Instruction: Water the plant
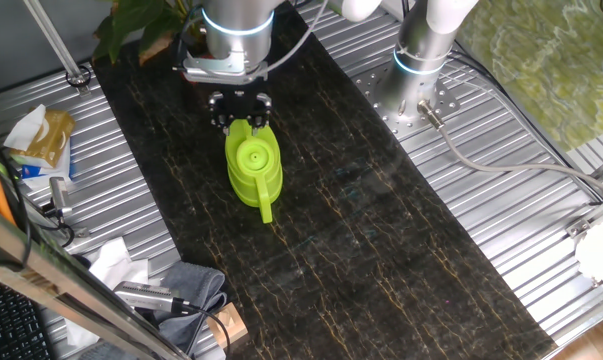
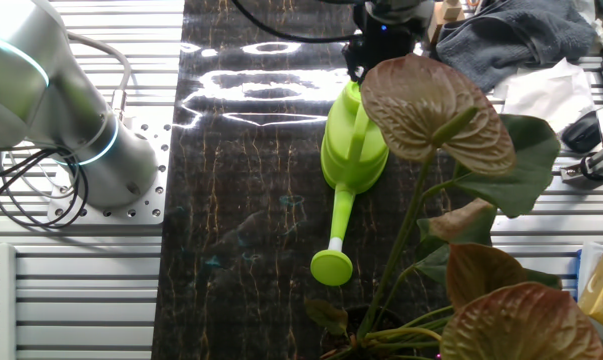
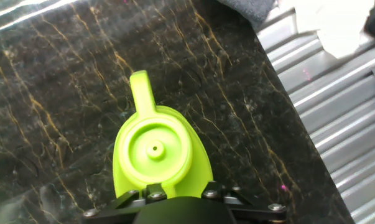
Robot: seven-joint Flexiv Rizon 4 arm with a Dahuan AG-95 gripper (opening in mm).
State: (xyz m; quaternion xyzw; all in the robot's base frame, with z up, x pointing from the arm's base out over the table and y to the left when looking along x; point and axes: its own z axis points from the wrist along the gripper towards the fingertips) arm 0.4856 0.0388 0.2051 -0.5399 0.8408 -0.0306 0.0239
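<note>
OK, your gripper [image 1: 240,122] sits directly at the spout side of the lime-green watering can [image 1: 253,167], black fingers down over the front of the can. You can't tell from any view whether the jaws are clamped on the can or just around it; the hand view shows only the gripper body's edge touching the front of the can. The can stands on the dark marble-pattern mat [image 1: 381,240], lid up, handle [image 2: 334,250] pointing away from the gripper. The plant [image 2: 451,200] is just beside the can in the other fixed view, broad green and brownish leaves overlapping the can body. In one fixed view it's behind the arm at the mat's far corner. Its pot isn't clearly visible.
</note>
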